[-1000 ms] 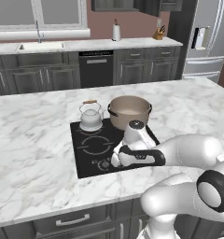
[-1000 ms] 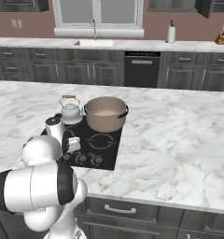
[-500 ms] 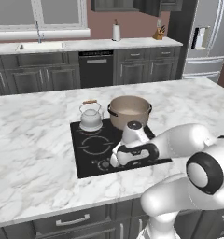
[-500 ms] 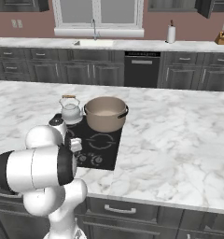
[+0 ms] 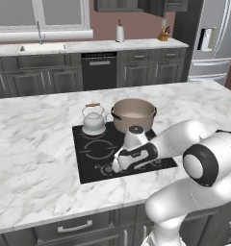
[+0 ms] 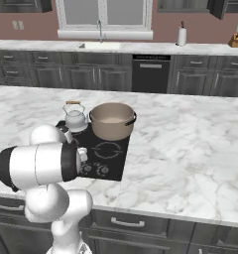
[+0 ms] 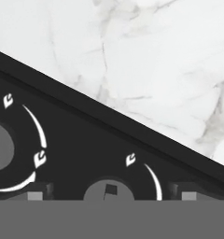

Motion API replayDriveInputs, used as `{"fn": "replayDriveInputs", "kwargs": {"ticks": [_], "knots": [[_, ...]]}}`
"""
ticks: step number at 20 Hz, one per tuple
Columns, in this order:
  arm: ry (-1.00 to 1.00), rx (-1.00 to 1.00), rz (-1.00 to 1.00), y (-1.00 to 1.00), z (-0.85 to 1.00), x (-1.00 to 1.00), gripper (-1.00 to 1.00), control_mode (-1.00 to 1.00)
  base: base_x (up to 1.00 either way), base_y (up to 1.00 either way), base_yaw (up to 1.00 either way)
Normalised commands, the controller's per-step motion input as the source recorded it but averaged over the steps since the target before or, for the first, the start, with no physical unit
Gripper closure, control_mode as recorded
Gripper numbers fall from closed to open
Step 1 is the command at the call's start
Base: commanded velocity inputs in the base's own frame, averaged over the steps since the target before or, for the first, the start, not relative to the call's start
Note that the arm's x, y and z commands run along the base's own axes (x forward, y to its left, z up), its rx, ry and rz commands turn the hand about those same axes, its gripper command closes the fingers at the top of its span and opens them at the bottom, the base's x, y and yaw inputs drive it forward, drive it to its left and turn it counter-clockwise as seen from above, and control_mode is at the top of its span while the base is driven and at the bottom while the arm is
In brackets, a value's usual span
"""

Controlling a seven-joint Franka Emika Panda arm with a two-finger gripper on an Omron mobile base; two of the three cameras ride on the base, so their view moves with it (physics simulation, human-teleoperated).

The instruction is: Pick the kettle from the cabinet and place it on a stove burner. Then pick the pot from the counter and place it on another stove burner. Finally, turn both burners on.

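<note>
From my remote seat, a white marble counter spreads across a dark-cabineted kitchen, a black cooktop set flush in it. Beyond it run a sink, a dishwasher and a paper-towel roll, with a steel fridge at 2 o'clock of the left base view. The kettle stands on the cooktop's far left burner; the pot sits just beside it at 3 o'clock, on the far right burner. My claw hangs low over the cooktop's near edge, right above the knob row. In the hand view a grey knob sits at 6 o'clock between the two finger tips, a second knob at 9 o'clock, and the cooktop's edge runs diagonally against marble. I cannot tell whether the claw is parted or closed. Bare marble lies wide at 9 o'clock of the cooktop and out toward the counter's near edge.
</note>
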Motion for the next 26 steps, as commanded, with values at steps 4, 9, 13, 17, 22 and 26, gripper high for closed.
{"fn": "replayDriveInputs", "kwargs": {"ticks": [4, 9, 13, 17, 22, 26], "knots": [[0.01, 0.00, 0.00, 0.03, -0.16, 0.10, -1.00, -1.00, 0.00, 0.00, 0.00], [0.00, 0.00, 0.00, 0.03, -0.18, 0.08, -1.00, -1.00, 0.00, 0.00, 0.00], [0.00, 0.00, 0.00, 0.08, -0.22, 0.06, 1.00, -1.00, 0.00, 0.00, 0.00], [0.00, 0.00, 0.00, 0.06, -0.22, 0.02, 1.00, -1.00, 0.00, 0.00, 0.00], [0.00, 0.00, 0.00, 0.03, -0.24, 0.00, 1.00, -1.00, 0.00, 0.00, 0.00], [0.00, 0.00, 0.04, 0.00, -0.28, 0.00, 1.00, -1.00, 0.00, 0.00, 0.00]]}}
